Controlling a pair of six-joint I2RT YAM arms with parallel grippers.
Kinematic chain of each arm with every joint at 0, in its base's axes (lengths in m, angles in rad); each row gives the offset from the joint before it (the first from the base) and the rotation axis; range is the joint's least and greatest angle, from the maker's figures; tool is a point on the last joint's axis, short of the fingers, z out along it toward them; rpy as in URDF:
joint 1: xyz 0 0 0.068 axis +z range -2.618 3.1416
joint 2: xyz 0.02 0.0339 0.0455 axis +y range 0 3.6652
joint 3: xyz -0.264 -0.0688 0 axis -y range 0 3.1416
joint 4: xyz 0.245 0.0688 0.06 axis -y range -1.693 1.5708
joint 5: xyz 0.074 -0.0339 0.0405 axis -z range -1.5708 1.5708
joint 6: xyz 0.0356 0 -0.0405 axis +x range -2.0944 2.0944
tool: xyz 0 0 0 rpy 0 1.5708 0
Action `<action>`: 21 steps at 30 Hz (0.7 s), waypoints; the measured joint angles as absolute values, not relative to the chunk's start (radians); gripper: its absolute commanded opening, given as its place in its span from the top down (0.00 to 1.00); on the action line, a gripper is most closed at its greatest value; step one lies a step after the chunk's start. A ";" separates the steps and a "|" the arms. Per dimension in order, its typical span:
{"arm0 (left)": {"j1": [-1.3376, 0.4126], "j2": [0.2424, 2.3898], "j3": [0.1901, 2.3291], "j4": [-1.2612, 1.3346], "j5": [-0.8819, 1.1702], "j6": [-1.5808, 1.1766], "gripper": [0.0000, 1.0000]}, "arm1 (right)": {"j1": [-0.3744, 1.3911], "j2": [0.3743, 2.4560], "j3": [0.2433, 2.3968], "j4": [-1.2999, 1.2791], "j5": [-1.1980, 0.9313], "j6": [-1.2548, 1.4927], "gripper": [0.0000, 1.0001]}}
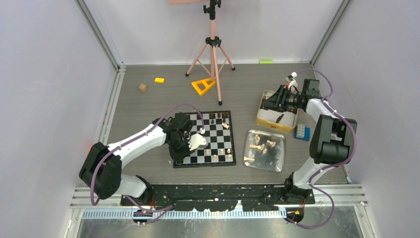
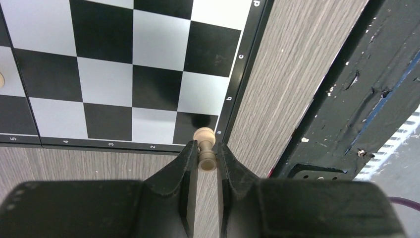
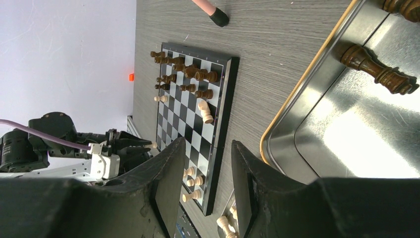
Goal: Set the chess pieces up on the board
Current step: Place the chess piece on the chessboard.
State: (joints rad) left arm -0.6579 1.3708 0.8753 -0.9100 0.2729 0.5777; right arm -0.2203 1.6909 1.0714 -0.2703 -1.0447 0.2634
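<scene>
Left gripper (image 2: 206, 148) is closed on one light pawn (image 2: 204, 135), with the fingers pinching its upper stem and round head and the base sticking out past the fingertips. The pawn's base sits over the edge of the dark corner square of the board (image 2: 109, 74), next to the border letter "a". I cannot tell whether it touches the surface. In the top view this gripper (image 1: 179, 151) is at the near left corner of the board (image 1: 204, 164). Right gripper (image 3: 208, 148) has its fingers spread apart with nothing between them. It hangs over the gold-rimmed tin (image 1: 262, 119), well away from the board. One dark piece (image 3: 379, 69) lies on its side on the tin's floor. Dark pieces (image 3: 183, 69) stand grouped along the far rows of the board. A single light piece (image 3: 204, 111) lies tipped over just in front of them. A few light pieces (image 1: 215, 157) stand along the near rows toward the right side. More light pieces (image 1: 257, 147) lie loose in the silver tray (image 1: 279, 161), which sits on the table (image 1: 247, 89) just right of the board. A blue block (image 1: 301, 132) lies beside the tin.
</scene>
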 measured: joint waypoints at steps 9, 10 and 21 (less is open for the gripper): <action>-0.624 1.386 0.872 -0.894 0.273 0.590 0.98 | -0.220 1.691 1.071 -0.271 -1.044 0.263 0.55; -0.623 1.386 0.872 -0.893 0.273 0.590 0.97 | -0.220 1.691 1.071 -0.271 -1.044 0.263 0.55; -0.621 1.404 0.865 -0.886 0.281 0.590 0.89 | -0.220 1.691 1.071 -0.271 -1.044 0.260 0.55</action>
State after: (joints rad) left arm -0.6212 1.4036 0.8646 -0.8860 0.2810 0.5896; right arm -0.2203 1.6909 1.0714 -0.2707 -1.0443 0.2596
